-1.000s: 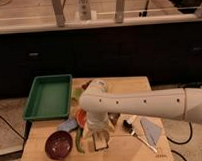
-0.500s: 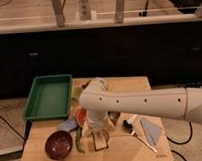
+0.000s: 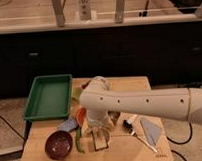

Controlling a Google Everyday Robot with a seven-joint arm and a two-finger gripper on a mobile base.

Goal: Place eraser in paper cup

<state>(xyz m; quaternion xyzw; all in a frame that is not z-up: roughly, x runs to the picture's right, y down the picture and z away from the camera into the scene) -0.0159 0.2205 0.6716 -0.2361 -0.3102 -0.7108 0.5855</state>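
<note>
Paper cup (image 3: 116, 116): small, round, whitish; on wooden table (image 3: 137, 83), partly hidden behind arm (image 3: 145, 101), just beside downward-pointing gripper (image 3: 99, 140).

Table (image 3: 130, 84) holds tray (image 3: 48, 116), maroon bowl (image 3: 58, 144), perhaps a fork (image 3: 144, 141); jaws hover above

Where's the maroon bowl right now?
In the camera view, the maroon bowl sits near the front-left corner of the wooden table, in front of the green tray; the tool hangs just to its right.

Dark cabinets (image 3: 143, 48) behind wooden table (image 3: 135, 84)
</note>
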